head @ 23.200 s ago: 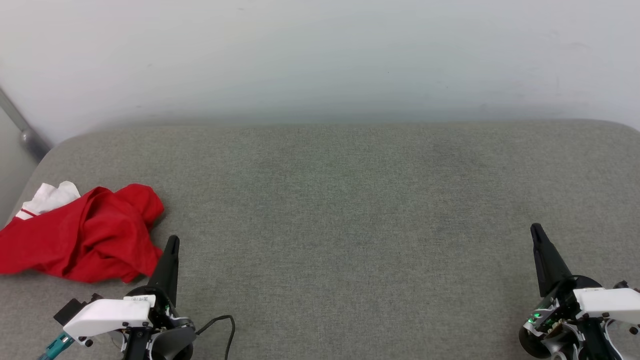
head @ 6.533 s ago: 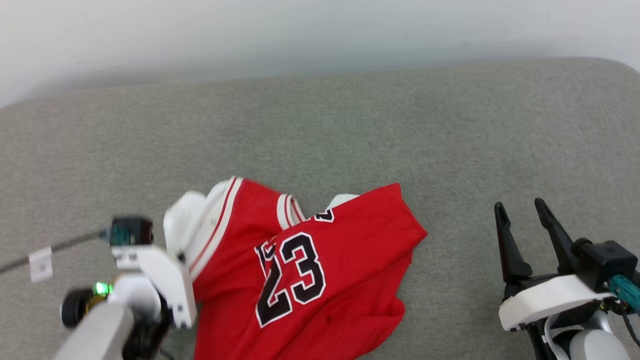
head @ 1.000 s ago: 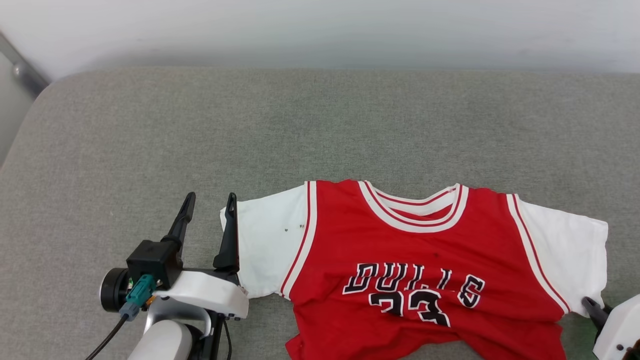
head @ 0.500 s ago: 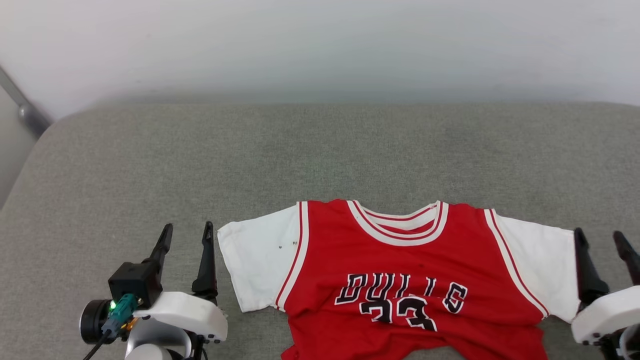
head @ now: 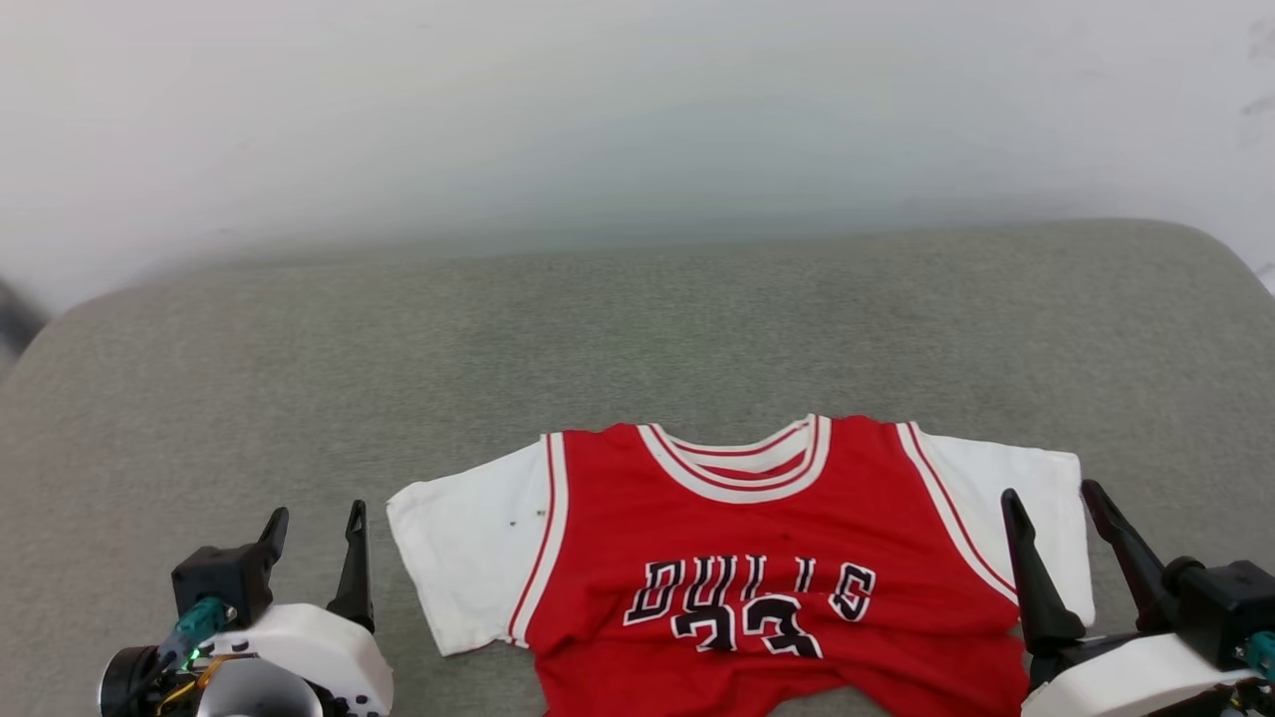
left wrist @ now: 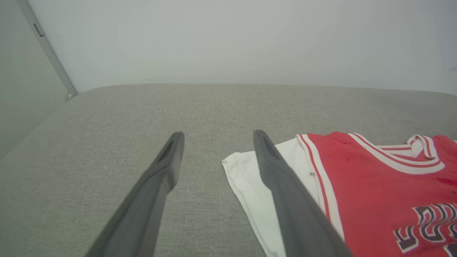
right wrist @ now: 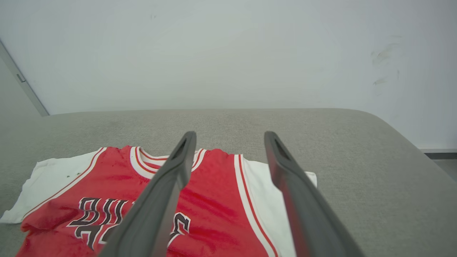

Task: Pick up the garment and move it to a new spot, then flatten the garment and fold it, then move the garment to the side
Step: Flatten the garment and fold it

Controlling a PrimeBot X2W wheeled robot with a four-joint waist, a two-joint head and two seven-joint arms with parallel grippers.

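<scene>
**1. Padded surface** [head: 299, 378]: grey woven cover with rounded corners, set against a pale wall.
- Risk: the weave looks likely to drag on cloth. If you slide a fold instead of lifting it, it may bunch underneath.

**2. Garment** [head: 737, 538]: lies spread, front up, near the front edge of the padded surface with its collar toward the wall. In the head view it sits roughly centred, slightly to the right.
- Risk: the body is rumpled across the lettering. If you fold now, you trap that crease.
- Hidden: the hem runs off the bottom of the head view, so you cannot judge how straight the lower part lies.

**3. Right gripper** [head: 1049, 491]: open and holding nothing, fingers over the right sleeve [head: 986, 468].
- The tips are well above the cloth.
- Risk: closing from here would catch only air.

**4. Left gripper** [head: 317, 510]: open and empty, over bare cover just beside the left sleeve [head: 458, 558] and apart from it.
- Risk: it stands farther from its sleeve than the right one does. Grasping at unequal points would skew the fold.

**5. Dark specks** [head: 528, 518]: on the left sleeve near the trim. They are too small to tell stain from hole.
</scene>
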